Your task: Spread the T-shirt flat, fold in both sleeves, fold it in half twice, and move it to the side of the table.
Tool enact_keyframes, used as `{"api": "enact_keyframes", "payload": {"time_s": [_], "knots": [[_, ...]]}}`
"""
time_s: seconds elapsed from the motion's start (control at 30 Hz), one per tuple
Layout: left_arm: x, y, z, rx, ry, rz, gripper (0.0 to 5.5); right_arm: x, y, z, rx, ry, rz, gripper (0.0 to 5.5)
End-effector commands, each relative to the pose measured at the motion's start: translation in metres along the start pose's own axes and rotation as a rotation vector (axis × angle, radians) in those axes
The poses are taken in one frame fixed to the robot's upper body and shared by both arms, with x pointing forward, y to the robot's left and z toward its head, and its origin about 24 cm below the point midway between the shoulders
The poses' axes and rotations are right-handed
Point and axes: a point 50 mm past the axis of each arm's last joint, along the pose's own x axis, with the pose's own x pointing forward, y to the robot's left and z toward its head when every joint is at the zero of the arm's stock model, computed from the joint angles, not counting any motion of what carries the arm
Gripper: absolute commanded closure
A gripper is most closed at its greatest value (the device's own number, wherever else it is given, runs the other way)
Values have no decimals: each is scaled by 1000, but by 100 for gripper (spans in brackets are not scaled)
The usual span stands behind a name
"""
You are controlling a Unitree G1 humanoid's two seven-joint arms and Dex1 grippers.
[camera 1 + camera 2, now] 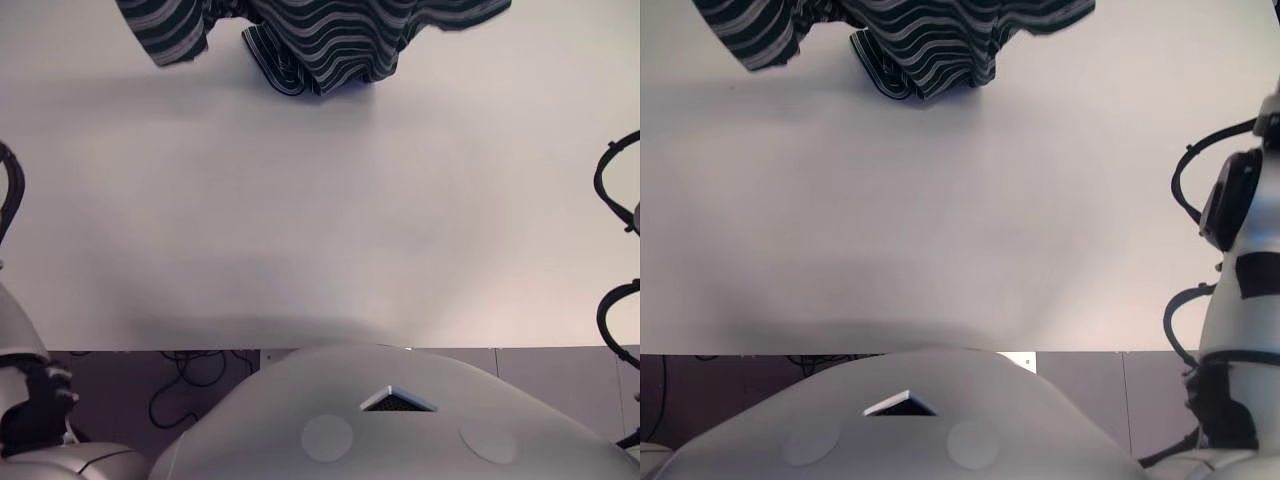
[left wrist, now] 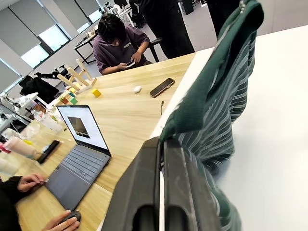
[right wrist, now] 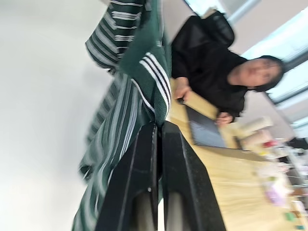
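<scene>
While L gripper [image 2: 161, 143], R gripper [image 3: 159, 126] clamp T-shirt [image 1: 330, 40], it prob. touches table [image 1: 300, 220].

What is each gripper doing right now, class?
Left gripper: shut on the dark green striped fabric T-shirt.
Right gripper: shut on the same T-shirt.

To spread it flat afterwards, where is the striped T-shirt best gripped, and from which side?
Likely its plain green edge, pinched from the robot's side: left gripper and right gripper are shut there, and the T-shirt hangs wide between them.
</scene>
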Motion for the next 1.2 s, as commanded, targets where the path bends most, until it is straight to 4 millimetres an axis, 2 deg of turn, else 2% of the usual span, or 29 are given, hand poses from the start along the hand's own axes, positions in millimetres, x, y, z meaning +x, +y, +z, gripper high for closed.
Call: {"api": "enact_keyframes", "payload": {"time_s": [0.03,0.1,0.13,0.23,0.3,0.43,0.5,0.53,0.6,0.67,0.77,0.83,0.9,1.0,1.03,1.1,1.13,1.2], "knots": [[-13,-111,21,14,248,-395,548,-27,116,7,184,174,524,550],[-8,-150,6,-68,302,-493,548,-28,154,0,266,216,636,550],[-5,-175,-9,-119,345,-552,548,-28,173,-4,297,241,678,550],[-4,-237,-55,-204,502,-670,548,-26,216,-13,362,283,733,550],[-6,-268,-83,-223,609,-719,548,-20,240,-23,374,311,720,550],[-6,-306,-102,-271,659,-759,548,-16,267,-42,322,404,705,550],[-6,-318,-107,-279,671,-754,513,-17,278,-47,311,430,714,550],[-7,-321,-109,-281,681,-747,487,-18,283,-47,315,434,711,523],[-9,-320,-110,-279,676,-720,454,-21,286,-48,341,424,693,488],[-3,-300,-101,-336,572,-615,451,-23,272,-43,414,367,644,469],[16,-247,-87,-375,346,-371,451,-30,213,-33,512,236,508,469],[42,-214,-91,-408,229,-155,451,-27,170,-32,564,122,357,469],[76,-191,-105,-447,189,25,469,-7,132,-35,612,-11,185,498],[117,-185,-125,-378,248,87,519,39,102,-49,680,-96,6,550],[127,-184,-131,-343,276,99,545,55,96,-57,694,-80,-55,550],[146,-182,-147,-286,330,122,549,95,85,-81,697,16,-201,550],[151,-182,-152,-265,348,126,549,111,84,-90,692,58,-243,550],[158,-179,-159,-254,368,148,549,145,93,-105,719,123,-249,550]]}}
